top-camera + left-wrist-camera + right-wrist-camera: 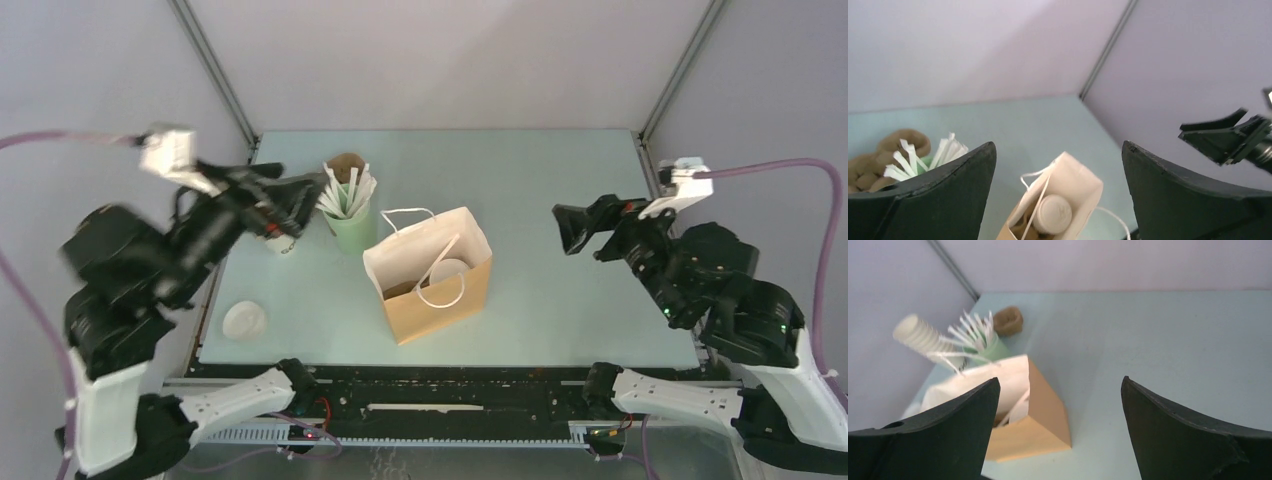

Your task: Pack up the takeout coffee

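Both tools gape wide and empty, left gripper (pixel 1058 146) and right gripper (pixel 1060 382) held either side of the paper bag (pixel 440 305), takeout coffee (pixel 1050 214) inside (lidded, seemingly upright).

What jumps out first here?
The brown paper bag stands open mid-table with the lidded takeout coffee inside it. Behind-left of it sits a green cup of white sticks, and a loose white lid lies by the near-left edge. The left tool and right tool hover open, empty.
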`<state>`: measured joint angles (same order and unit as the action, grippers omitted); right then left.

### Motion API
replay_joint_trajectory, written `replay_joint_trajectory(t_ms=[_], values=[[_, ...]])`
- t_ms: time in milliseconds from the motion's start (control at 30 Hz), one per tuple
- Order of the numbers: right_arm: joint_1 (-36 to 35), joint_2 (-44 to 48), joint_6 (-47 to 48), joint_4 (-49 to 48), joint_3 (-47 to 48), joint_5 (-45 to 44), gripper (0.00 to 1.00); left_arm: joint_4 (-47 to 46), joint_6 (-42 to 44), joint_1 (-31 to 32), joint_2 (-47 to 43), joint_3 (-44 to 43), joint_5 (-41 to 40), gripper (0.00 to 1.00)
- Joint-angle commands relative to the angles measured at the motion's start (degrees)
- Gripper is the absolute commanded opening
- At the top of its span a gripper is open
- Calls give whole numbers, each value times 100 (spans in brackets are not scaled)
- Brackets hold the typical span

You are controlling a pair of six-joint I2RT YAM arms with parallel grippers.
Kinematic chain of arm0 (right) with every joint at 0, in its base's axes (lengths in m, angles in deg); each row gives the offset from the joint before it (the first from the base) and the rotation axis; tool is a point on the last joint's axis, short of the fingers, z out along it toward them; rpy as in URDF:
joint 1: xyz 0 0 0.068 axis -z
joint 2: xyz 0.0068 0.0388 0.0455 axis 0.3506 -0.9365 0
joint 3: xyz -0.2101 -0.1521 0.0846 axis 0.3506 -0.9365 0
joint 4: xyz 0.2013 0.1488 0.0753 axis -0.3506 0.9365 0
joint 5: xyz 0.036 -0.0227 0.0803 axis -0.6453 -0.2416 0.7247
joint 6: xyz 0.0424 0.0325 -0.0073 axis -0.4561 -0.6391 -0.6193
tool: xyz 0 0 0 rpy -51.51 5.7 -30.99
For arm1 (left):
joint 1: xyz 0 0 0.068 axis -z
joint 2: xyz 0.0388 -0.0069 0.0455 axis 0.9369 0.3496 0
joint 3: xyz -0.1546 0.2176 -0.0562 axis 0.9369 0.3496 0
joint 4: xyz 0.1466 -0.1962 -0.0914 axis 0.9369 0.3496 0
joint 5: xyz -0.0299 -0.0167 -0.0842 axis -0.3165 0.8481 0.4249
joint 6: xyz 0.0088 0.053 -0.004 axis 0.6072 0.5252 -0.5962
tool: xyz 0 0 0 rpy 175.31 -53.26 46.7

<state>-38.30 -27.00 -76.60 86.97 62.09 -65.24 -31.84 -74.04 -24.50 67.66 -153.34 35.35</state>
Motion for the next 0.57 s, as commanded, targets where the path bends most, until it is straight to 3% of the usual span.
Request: replay_joint_trajectory(t_ms=[0, 233, 367, 533], values=[[16, -89, -311, -147, 560, -906, 100, -1662, 144, 40, -773, 620, -782, 100], [-43, -229, -260, -223, 1056, -1194, 100, -1238, 700, 40, -818, 127, -1195, 100], [-136, -328, -561, 30, 1254, -1823, 100, -1234, 804, 40, -843, 126, -1278, 100], [-444, -563, -232, 53, 1442, -2177, 100, -1218, 876, 40, -885, 211, -1221, 100]])
